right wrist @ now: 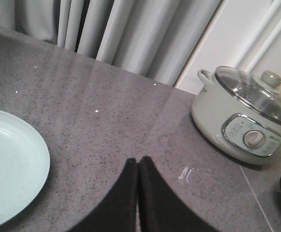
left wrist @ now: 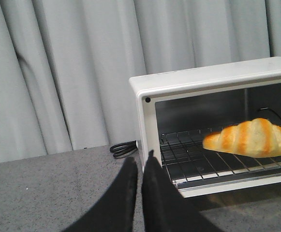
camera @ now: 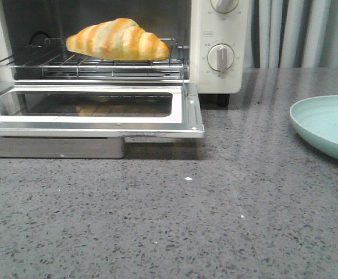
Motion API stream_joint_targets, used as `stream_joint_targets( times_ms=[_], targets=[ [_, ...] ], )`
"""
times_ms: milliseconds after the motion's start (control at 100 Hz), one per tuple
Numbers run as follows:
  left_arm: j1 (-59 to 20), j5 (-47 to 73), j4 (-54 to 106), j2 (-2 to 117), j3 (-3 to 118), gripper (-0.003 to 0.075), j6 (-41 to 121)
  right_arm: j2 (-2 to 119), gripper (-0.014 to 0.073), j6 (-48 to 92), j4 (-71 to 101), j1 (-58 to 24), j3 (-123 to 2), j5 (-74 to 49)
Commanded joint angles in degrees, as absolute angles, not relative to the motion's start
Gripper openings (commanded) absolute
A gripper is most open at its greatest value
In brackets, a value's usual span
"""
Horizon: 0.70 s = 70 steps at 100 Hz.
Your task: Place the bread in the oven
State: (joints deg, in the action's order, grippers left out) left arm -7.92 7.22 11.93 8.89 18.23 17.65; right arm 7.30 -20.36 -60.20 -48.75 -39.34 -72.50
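Your bread [camera: 118, 39] sits on the rack inside the oven [camera: 218, 46] (door down); both grippers, left [left wrist: 139, 166] and right [right wrist: 138, 166], are pinched together, holding nothing, clear.

A kitchen: speckled grey stone counter [camera: 227, 221], toaster oven [camera: 218, 43], electric cooking pot [right wrist: 239, 123], grey curtains [left wrist: 58, 72] behind.

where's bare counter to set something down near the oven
The widest bare patch is the grey counter in front of the open oven door, running right to the mint plate. Another lies between plate and cooker. It is crowded on the rack, under the bread.
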Motion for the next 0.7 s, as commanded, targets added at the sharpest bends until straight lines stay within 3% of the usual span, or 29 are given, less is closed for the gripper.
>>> stream_joint_targets(
  times_ms=[0, 690],
  targets=[
    [-7.9, 2.4, 12.0, 9.8, 19.6, -0.002, 17.4, 8.2, -0.0044, -20.6, -61.6, -48.6, -39.4, -71.1],
    [-7.9, 3.2, 12.2, 9.8, 19.4, -0.002, 17.4, 8.2, -0.0044, -20.6, -58.5, -48.6, -39.2, -71.2]
  ],
)
